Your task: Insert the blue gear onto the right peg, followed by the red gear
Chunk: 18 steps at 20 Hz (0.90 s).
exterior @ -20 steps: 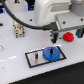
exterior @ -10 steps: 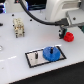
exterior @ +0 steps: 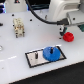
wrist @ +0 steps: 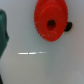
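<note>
Lying flat, bore upward, the red gear (wrist: 50, 22) beneath the arm; jaws' state indiscernible.

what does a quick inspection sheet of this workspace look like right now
surface: white table, glossy, light reflections on it
blue gear: blue gear lies on the grey plate, at the plate's end toward the exterior view's right
right peg: dark tip visible in the blue gear's centre hole
other peg: a thin dark pin stands free on the plate
red gear: red gear sits on the table, off the plate; centre hole shows in the wrist view
clutter: a beige block stands toward the exterior view's left
gripper: gripper hangs just above the red gear; open or shut cannot be told
cables: a black cable arcs to the arm
surroundings: too blurred to tell
</note>
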Tool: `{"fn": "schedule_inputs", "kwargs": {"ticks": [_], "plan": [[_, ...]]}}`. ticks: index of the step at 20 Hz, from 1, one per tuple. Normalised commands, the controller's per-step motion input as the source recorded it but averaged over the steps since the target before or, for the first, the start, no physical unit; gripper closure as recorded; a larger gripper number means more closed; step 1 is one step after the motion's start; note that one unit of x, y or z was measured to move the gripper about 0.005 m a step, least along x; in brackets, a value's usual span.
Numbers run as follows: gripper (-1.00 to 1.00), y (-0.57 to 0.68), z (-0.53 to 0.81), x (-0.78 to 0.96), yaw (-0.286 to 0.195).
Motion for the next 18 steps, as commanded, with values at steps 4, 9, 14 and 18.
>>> {"fn": "schedule_inputs", "kwargs": {"ticks": [4, 9, 14, 18], "plan": [[-1.0, 0.0, -0.31, -0.12, 0.0], [-1.0, 0.02, -0.22, -0.25, 0.0], [1.0, 0.0, -0.07, -0.41, 0.0], [1.0, 0.0, -0.06, -0.39, 0.0]]}}
